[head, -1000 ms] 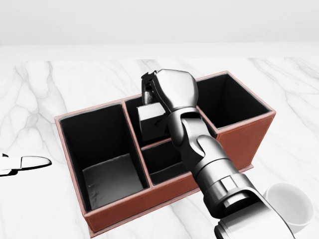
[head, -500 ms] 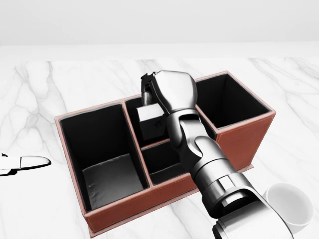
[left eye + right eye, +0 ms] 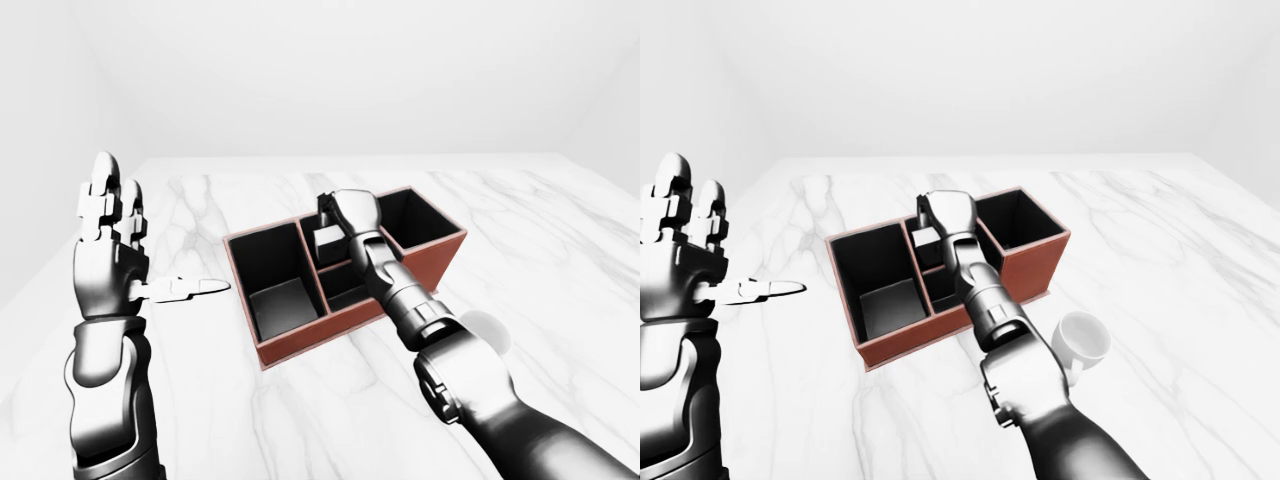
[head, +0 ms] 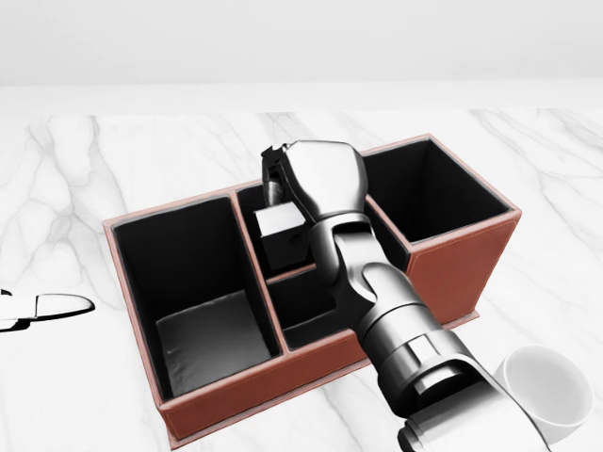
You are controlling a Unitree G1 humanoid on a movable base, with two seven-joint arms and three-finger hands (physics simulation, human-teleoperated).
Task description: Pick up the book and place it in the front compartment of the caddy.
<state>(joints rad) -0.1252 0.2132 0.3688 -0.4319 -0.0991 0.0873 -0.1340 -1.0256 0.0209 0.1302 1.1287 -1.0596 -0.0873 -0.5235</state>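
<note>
Right hand over centre of reddish-brown rectangular caddy with black-lined compartments, fingers closed round small grey block-shaped book.

Book held at the middle column of the caddy, above the upper of its two small compartments in the head view, just past the divider to the lower one. Long axis running roughly top to bottom in the head view, slightly tilted; pale end face turned toward the view's lower left. Book located directly below and to the left of the palm, upper end hidden under the dark fingers; depth inside the compartment not determinable. Left hand raised well left of the caddy, fingers straight up and close together, thumb pointing right, holding nothing. White round cup on white marble tabletop, beside the right forearm, near the caddy's lower right corner.
</note>
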